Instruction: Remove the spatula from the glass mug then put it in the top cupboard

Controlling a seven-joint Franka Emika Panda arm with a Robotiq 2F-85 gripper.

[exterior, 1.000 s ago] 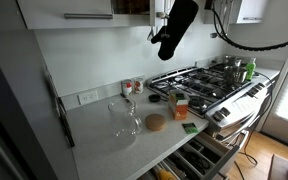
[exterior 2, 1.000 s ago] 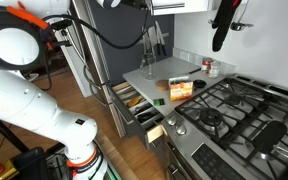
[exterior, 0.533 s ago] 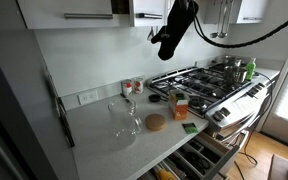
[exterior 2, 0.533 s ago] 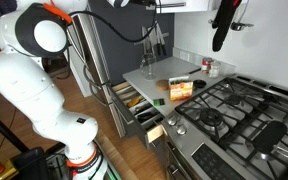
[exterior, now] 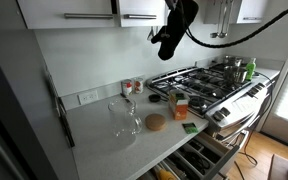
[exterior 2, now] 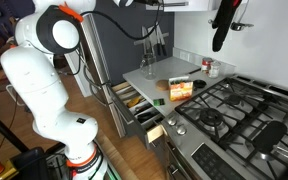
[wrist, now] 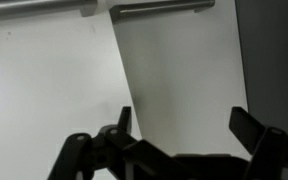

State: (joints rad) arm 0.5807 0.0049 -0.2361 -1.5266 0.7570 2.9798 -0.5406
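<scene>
My gripper point(wrist: 187, 125) is open with nothing between its fingers. It faces the white doors of the top cupboard point(wrist: 174, 70) from close by, near the seam between two doors, and the steel bar handles point(wrist: 164, 8) run along the top of the wrist view. In an exterior view the cupboard point(exterior: 139, 8) looks shut or nearly so. The glass mug point(exterior: 124, 120) stands on the counter below, and I see nothing in it. The spatula is out of view. In an exterior view the white arm point(exterior 2: 49, 35) reaches up past the top edge.
A dark elongated shape point(exterior: 169, 40) point(exterior 2: 224, 25) hangs below the cupboards. On the counter point(exterior: 94, 125) lie a brown disc point(exterior: 156, 123), an orange box point(exterior: 180, 105) and small jars point(exterior: 132, 88). A gas stove point(exterior: 209, 80) stands beside it. Drawers point(exterior: 199, 160) stand pulled out.
The cupboard door that stood open on a brownish inside has swung shut. The arm's elbow has moved toward the cupboard. My gripper has stayed open.
</scene>
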